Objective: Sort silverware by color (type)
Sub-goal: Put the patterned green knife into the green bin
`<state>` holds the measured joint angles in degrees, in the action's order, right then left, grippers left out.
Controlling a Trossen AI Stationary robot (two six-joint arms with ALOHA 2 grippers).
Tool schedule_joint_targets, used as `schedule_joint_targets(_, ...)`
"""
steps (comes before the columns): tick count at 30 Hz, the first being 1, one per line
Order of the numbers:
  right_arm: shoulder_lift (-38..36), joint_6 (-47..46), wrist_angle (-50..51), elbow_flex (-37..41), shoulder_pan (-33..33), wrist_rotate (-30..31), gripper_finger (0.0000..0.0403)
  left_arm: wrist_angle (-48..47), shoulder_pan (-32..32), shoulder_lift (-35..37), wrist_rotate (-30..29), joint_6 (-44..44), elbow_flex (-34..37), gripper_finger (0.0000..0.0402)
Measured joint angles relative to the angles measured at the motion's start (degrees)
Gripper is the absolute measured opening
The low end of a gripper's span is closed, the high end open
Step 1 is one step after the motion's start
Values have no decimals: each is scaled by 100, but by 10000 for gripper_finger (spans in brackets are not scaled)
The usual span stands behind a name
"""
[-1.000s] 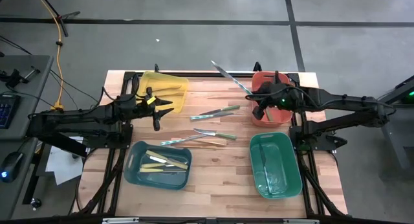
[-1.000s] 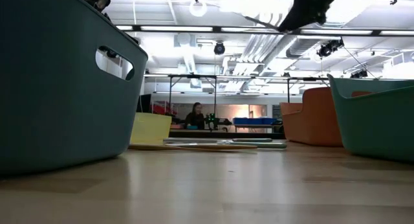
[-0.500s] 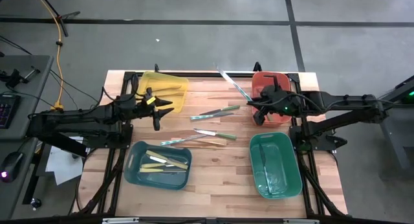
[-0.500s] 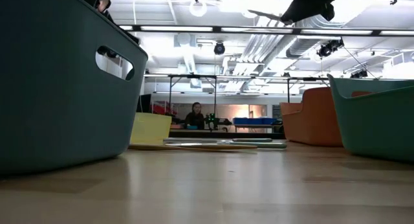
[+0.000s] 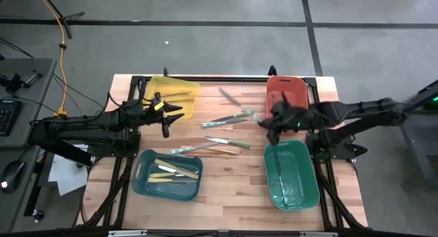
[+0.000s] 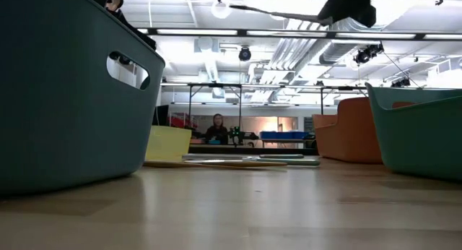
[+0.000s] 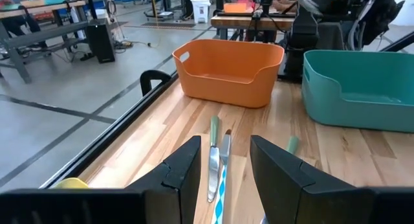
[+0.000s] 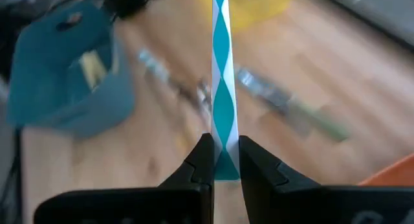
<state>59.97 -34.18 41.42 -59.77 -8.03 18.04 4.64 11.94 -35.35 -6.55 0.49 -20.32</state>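
Observation:
My right gripper [image 5: 267, 122] hangs above the table between the orange bin [image 5: 287, 92] and the green bin [image 5: 291, 175], shut on a thin utensil with a teal-and-white pattern [image 8: 220, 68]. The utensil juts away from the fingers toward the yellow bin [image 5: 171, 92]. Several pieces of silverware [image 5: 226, 142] lie flat mid-table. Cream-yellow pieces [image 5: 174, 170] lie in the blue bin [image 5: 144, 179]. My left gripper [image 5: 168, 118] waits open beside the yellow bin, nothing between its fingers [image 7: 223, 179]. My right gripper pinches one end of the patterned utensil [image 8: 220, 160] between its two fingers. The utensil runs on in line with the fingers. It is lifted clear of the table and shows near level high in the low view [image 6: 278, 16].
Four bins stand at the table's corners, yellow and orange far, blue and green near. The loose silverware [image 7: 213, 156] lies between them on the wooden top [image 5: 233, 189]. Black frame rails [image 5: 205, 78] run along the table's edges.
My right gripper has come off the orange bin toward the table's middle and near edge, rolling as it went. The patterned utensil stays in its hold and has swung round with it, clear of the table.

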Motion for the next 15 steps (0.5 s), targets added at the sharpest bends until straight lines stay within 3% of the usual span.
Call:
schedule_joint_targets(3, 248, -616, 412, -103, -625, -81, 30, -22, 0, 0, -2, 112, 0, 122)
schedule_joint_targets(8, 827, -2098, 2123, -949, -1701, -272, 30, -44, 0, 0, -2, 155, 0, 122)
schedule_joint_targets(15, 1567, -4438, 3898, -2068, -3087, -1325, 30, -97, 0, 0, -2, -84, 0, 122)
